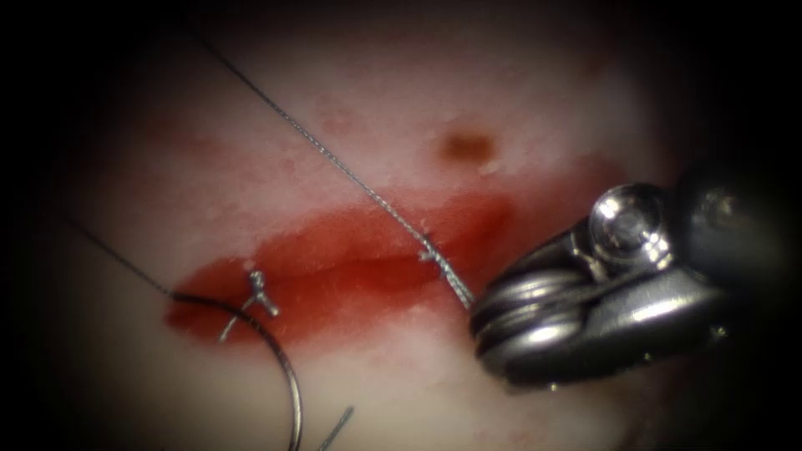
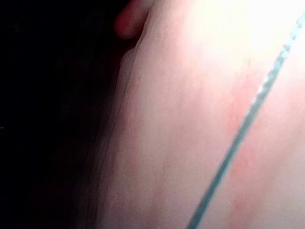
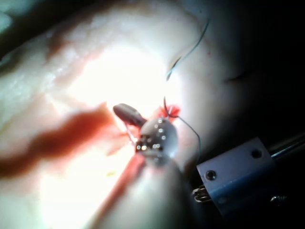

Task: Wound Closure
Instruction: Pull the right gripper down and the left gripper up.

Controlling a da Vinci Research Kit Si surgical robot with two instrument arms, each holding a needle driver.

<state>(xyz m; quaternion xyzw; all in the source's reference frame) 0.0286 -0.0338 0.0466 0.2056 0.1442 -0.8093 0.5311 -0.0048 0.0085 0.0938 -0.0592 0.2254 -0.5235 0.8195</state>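
The tissue [image 1: 351,125] bears a red cut [image 1: 351,267] running left to right. Two knots sit on it, one at its left part [image 1: 261,294] and one further right [image 1: 430,250]. A taut thread [image 1: 334,159] slants from the upper left through the right knot to my right tool [image 1: 585,292], which comes in from the right; its jaws [image 3: 126,113] look shut on that thread. The curved needle [image 1: 280,359] lies loose on the tissue at the cut's left end, held by neither tool, with its thread [image 1: 117,255] trailing off left. The left wrist view has a thread [image 2: 243,129] over the tissue.
Red fluid [image 1: 317,292] pools along the cut. A short cut end of thread [image 1: 338,426] lies near the lower edge beside the needle. A small brown spot [image 1: 466,148] marks the tissue above the cut.
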